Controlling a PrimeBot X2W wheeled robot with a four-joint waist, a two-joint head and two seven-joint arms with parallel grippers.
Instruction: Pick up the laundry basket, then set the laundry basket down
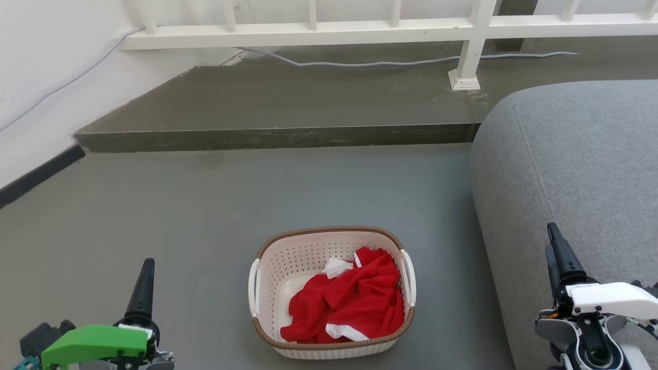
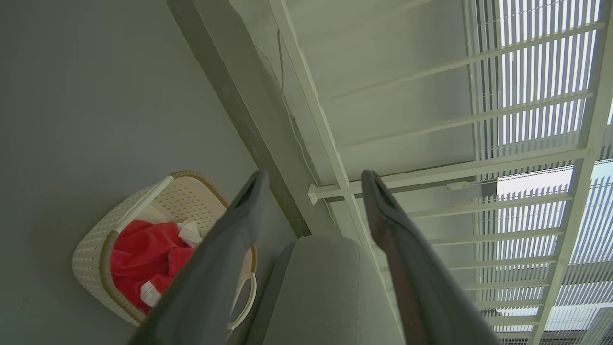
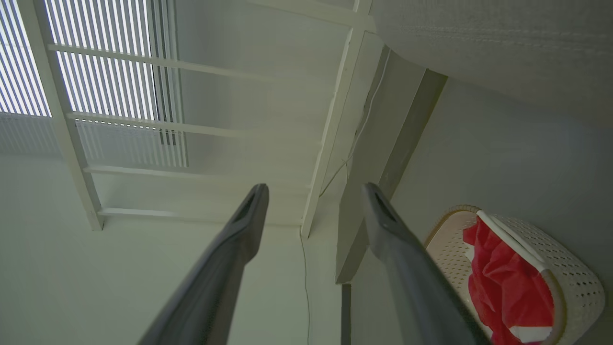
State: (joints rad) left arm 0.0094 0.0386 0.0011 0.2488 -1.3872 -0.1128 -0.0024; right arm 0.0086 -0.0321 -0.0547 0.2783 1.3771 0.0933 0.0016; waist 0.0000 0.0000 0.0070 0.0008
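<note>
The left gripper (image 2: 314,179) and right gripper (image 3: 313,190) sit at the lower corners of the head view, each with its fingers spread apart and empty. Between them the laundry basket (image 1: 303,257) stands upright on the grey floor (image 1: 180,205), near the grey sofa (image 1: 576,164), with a red-and-white garment (image 1: 354,300) inside.

Your head view is bright, even and sharp: soft daylight, no glare, only faint shadow on the floor (image 1: 452,246) at the foot of the sofa (image 1: 565,154) and in the folds of the garment (image 1: 354,303). Your wrist views are dimmer, with a greenish-grey cast. Light comes through the blinds (image 2: 536,62), blown out to white between the slats. The fingers (image 2: 225,258), close to the lens, look soft and dark, and straight lines splay toward the frame edges.
</note>
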